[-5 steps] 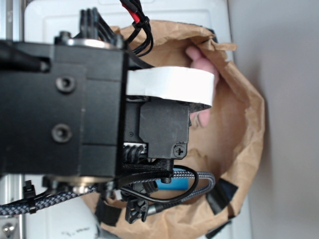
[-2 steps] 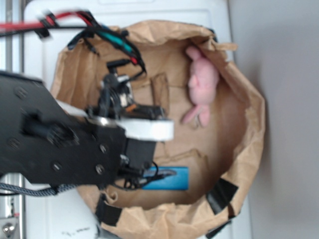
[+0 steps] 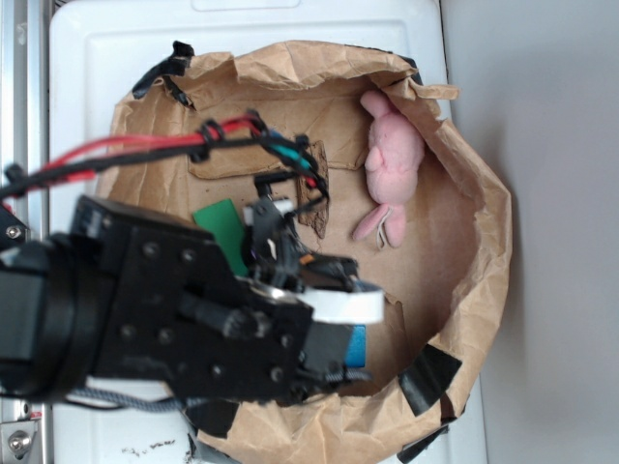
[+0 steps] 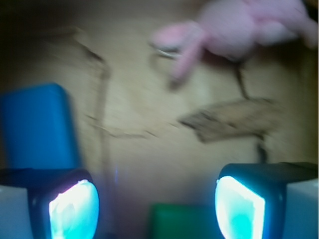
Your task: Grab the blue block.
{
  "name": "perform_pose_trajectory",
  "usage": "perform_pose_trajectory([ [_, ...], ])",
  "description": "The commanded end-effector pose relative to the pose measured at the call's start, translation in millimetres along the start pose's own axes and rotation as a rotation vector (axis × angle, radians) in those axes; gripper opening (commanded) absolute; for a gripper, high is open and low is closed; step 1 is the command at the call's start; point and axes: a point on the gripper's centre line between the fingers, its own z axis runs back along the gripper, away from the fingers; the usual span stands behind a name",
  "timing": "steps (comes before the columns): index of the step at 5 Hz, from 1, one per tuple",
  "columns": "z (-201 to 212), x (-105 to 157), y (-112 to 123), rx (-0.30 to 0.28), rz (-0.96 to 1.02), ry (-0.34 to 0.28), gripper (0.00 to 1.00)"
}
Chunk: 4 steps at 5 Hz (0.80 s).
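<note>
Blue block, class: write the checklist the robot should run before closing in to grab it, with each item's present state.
1. Flat bright-blue wooden block in view: ok.
2. Gripper open, nothing between its fingers: ok.
3. Gripper centred over the blue block: not ok; the block sits off by one finger.
4. Flat green block out of the gap: not ok.
5. Pink plush toy away from the gripper: ok.
6. Height above the brown paper floor: cannot tell.

My arm [image 3: 164,319]: matt black plastic housing, screw heads showing. My gripper [image 4: 157,209]: pads [image 4: 74,209] smooth and glossy. Blue block [image 4: 37,127]: smooth, matt. Bag [image 3: 484,242]: brown paper, creased and rough. Pink toy [image 3: 392,169]: soft plush cloth. Lid [image 3: 106,48]: smooth white plastic.
</note>
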Motion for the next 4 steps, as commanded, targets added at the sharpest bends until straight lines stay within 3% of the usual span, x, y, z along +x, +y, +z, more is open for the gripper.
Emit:
perform_pose_trajectory([
  [1, 24, 32, -30, -0.135, -0.023, 0.048, 1.0],
  [2, 12, 27, -41, -0.153, -0.059, 0.064, 1.0],
  [4, -44, 10, -40, -0.078, -0.072, 0.104, 1.0],
])
